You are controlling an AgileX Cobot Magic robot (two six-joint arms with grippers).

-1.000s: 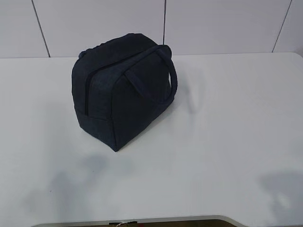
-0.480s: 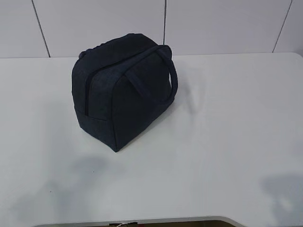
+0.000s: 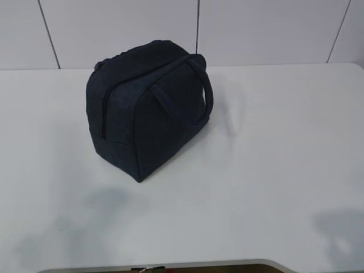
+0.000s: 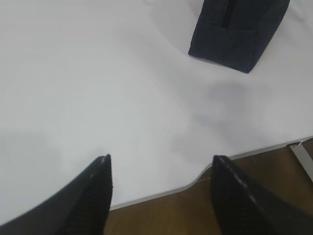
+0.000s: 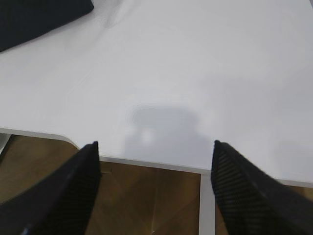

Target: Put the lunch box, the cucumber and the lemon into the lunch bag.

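The dark navy lunch bag (image 3: 145, 114) stands upright left of the table's middle, its zipper line facing left-front and one loop handle arching on its right. Its lower corner shows at the top of the left wrist view (image 4: 234, 34), and a dark edge of it at the top left of the right wrist view (image 5: 34, 17). My left gripper (image 4: 160, 159) hangs open over the table's front edge, nothing between its fingers. My right gripper (image 5: 154, 144) is open too, above the front edge, empty. The lunch box, the cucumber and the lemon are out of view. Neither arm shows in the exterior view.
The white table (image 3: 273, 142) has a curved cut-out along its front edge (image 4: 195, 178), with brown floor below. A white panelled wall stands behind the table. Faint arm shadows lie on the table at front left and front right.
The bag has not moved. The shadows near the table's front edge shifted slightly; both grippers stay open.
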